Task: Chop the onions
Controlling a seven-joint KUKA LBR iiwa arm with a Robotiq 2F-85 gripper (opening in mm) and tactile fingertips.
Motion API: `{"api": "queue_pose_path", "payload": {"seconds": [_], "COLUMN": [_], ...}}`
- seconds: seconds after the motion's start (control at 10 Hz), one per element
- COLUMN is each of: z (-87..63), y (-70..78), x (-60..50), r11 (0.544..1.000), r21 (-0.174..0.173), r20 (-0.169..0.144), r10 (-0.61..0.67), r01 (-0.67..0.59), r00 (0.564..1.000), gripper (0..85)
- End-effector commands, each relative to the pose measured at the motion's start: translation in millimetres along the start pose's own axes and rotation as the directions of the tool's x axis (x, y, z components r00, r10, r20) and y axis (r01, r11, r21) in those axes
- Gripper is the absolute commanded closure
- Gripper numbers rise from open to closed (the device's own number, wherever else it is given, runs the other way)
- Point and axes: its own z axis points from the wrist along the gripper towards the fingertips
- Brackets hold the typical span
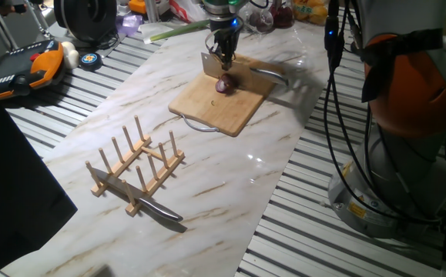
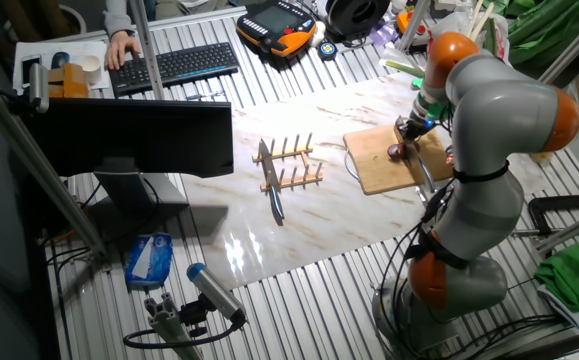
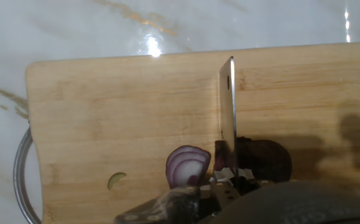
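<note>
In one fixed view, the claw (image 1: pixel 224 55) comes down at the top middle of the frame. It is clamped on a small cleaver (image 1: pixel 214 66), whose flat blade stands upright. Right under the blade sits the onion (image 1: pixel 224 84), dark purple-red, on a wooden cutting board (image 1: pixel 223 100). The board lies on the marble table (image 1: pixel 207 177). Lower left, a wooden rack (image 1: pixel 136 167) stands with a knife (image 1: pixel 155 208) stuck through it.

In the other fixed view, the grey and orange arm (image 2: pixel 489 110) bends over the board (image 2: pixel 384 160) at the right. The onion (image 2: pixel 396 152) is a small dark spot by the claw (image 2: pixel 409 130). The rack (image 2: pixel 291 165) and knife (image 2: pixel 275 195) are in the middle.

In the hand view, the blade (image 3: pixel 229 118) points up the frame, edge on. The onion is cut: one slice (image 3: pixel 188 167) with purple rings lies left of the blade, and the dark rest (image 3: pixel 263 158) lies right of it, both low on the board (image 3: pixel 136 106).
</note>
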Motion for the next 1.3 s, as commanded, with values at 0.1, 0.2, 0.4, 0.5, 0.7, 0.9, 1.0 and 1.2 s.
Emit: {"api": "queue_pose_path", "payload": {"seconds": [0.1,0.2,0.4,0.5,0.7,0.9,1.0,1.2], "z": [1.8,3.1,4.7,4.9,7.3,7.0,6.5,6.2], "y": [1.1,2.3,2.3,1.9,1.9,1.4,1.2,1.4], "x": [1.6,2.7,3.3,2.9,2.2,2.4,2.7,3.0], "r11": [1.000,1.000,1.000,1.000,1.000,1.000,1.000,1.000], "r21": [-0.001,-0.002,-0.003,-0.003,-0.006,-0.006,-0.005,-0.004], "r20": [0.002,0.004,0.007,0.007,0.006,0.010,0.013,0.021], "r10": [0.000,0.002,0.003,0.003,0.003,0.003,0.005,0.006], "r01": [0.000,-0.002,-0.003,-0.003,-0.003,-0.003,-0.005,-0.006], "r00": [1.000,1.000,1.000,1.000,1.000,1.000,1.000,1.000], "gripper": [84.3,84.3,84.3,84.3,84.3,84.3,84.3,84.3]}}
